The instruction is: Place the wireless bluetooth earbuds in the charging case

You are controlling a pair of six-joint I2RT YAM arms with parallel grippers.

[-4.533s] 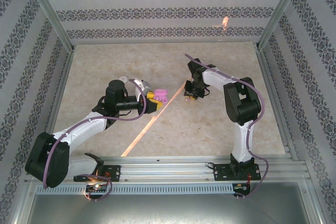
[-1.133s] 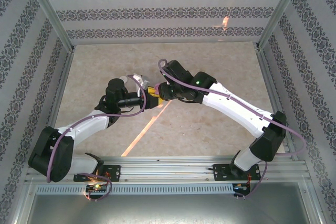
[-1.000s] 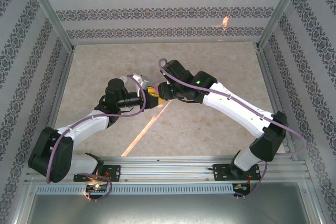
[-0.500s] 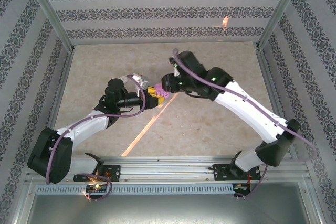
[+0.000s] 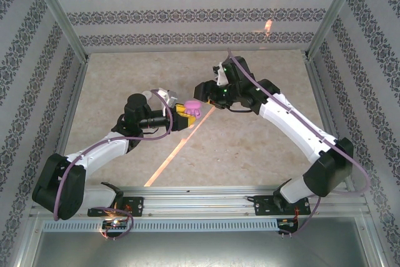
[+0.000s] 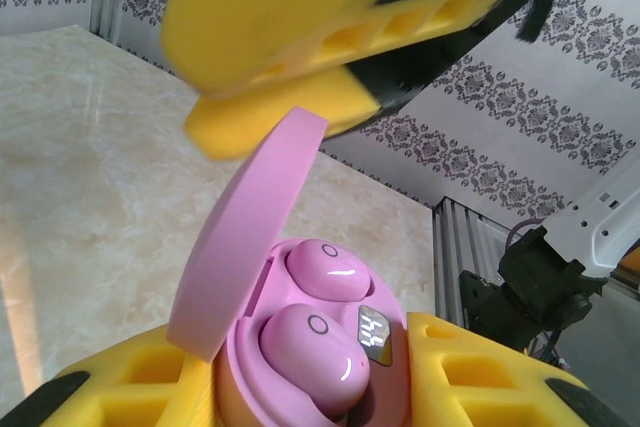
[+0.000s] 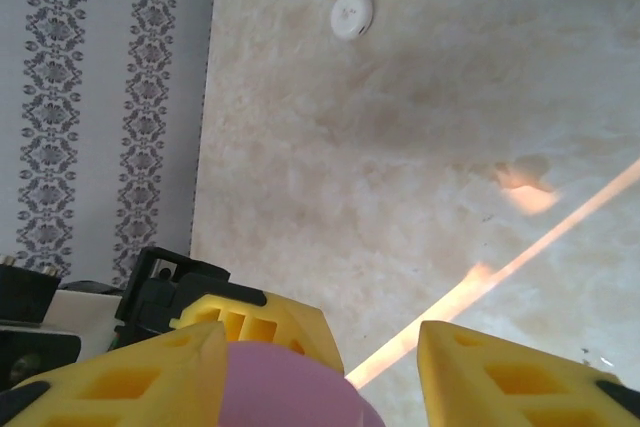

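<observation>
Nearest to the arm bases, the left gripper (image 5: 185,110) is closed on the charging case (image 6: 388,387), with one yellow pad (image 6: 130,387) on each side of the lilac-pink body. It holds the case above the table (image 5: 125,73), near the middle.

In the left wrist view the case stands open, and its lid (image 6: 245,247) is lifted up and tilted. The two wireless bluetooth earbuds (image 6: 305,357) sit side by side inside the lower half. A small lit display (image 6: 372,327) is just beside them.

Just beyond the case is the right gripper (image 5: 201,93). Its yellow fingers (image 6: 300,37) hang over the top edge of the lid. In the right wrist view its jaws are spread apart. The pink lid lies between them, close to one finger and well apart from the other, so we see no grasp there.

Farther on the table we see a streak of orange light (image 7: 500,267). Then comes a flat white round disc (image 7: 351,12), near the patterned wall (image 7: 100,97).
</observation>
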